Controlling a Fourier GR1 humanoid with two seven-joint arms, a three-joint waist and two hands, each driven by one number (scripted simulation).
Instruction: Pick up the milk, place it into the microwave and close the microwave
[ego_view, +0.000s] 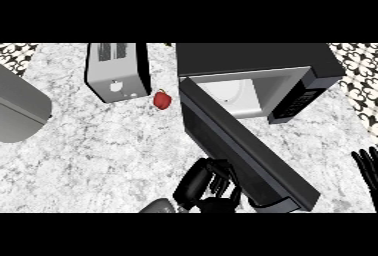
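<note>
- the milk cannot be picked out with certainty: a pale rounded shape (225, 92) lies on the floor of the cavity, and whether it is the milk or part of the oven cannot be told.
- the black box-shaped microwave oven (251, 57) stands at the upper right. Its long dark door (236, 145) is swung wide open, slants down toward the lower edge and covers the counter behind it.
- the black left hand (207, 182) is just beside the door's outer face near the lower edge. Black on dark, it is partly cut off by the frame, and whether it is open or closed cannot be told.
- the black right hand (365, 167) shows only at the right edge, cut off there, fingers straight and pointing up, holding nothing.
- a large grey rounded object (18, 107) is cut off by the left edge and is too partial to name.
- a small red rounded item (162, 99) lies between the silver slotted toaster (114, 70) and the door hinge; its kind is unclear.
- all this rests on a speckled white-and-grey stone counter (96, 150).
- a black-and-white patterned surface (15, 50) shows in the top corners.
</note>
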